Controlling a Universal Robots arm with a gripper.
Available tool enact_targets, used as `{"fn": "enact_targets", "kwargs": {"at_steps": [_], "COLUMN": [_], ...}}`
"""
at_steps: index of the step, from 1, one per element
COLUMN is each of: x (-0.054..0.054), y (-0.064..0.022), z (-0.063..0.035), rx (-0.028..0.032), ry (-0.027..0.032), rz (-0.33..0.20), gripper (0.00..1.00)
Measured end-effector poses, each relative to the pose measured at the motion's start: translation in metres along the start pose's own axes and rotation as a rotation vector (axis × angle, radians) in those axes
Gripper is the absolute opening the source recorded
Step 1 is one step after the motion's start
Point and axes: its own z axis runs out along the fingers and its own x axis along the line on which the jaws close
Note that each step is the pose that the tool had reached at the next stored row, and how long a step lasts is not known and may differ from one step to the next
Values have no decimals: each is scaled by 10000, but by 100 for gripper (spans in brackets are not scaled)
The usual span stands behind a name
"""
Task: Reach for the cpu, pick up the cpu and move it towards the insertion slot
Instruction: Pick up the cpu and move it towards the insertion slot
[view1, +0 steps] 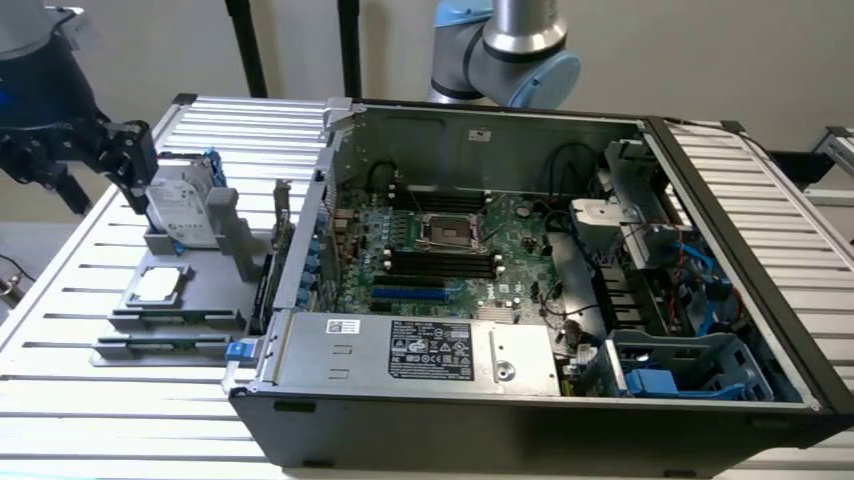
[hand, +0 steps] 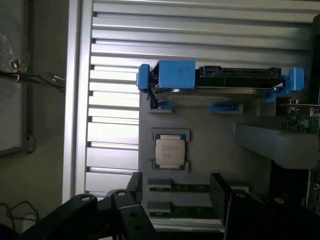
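The cpu (view1: 158, 285) is a small square chip, silver side up, lying in a grey fixture (view1: 200, 350) on the slatted table, to the exterior view's left of the computer case. My gripper (view1: 118, 165) hovers above it, on the side away from the upright hard drive (view1: 180, 205). In the wrist view the cpu (hand: 170, 151) lies some way ahead of my gripper (hand: 177, 197), whose dark fingers (hand: 220, 192) are open with nothing between them. The insertion slot (view1: 447, 230), a silver-framed socket with a dark centre, sits on the motherboard inside the open case.
The hard drive with blue rails (hand: 220, 82) stands just beyond the cpu. Two memory sticks (hand: 180, 187) lie in the fixture on the cpu's near side. The case wall (view1: 300, 250) rises between the fixture and the motherboard. Black memory slots (view1: 441, 262) flank the socket.
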Motion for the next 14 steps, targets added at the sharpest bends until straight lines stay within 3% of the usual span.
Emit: {"fn": "enact_targets", "kwargs": {"at_steps": [14], "x": [-1], "y": [-10], "z": [255], "rx": [0], "ry": [0], "rz": [0], "gripper": [65]}}
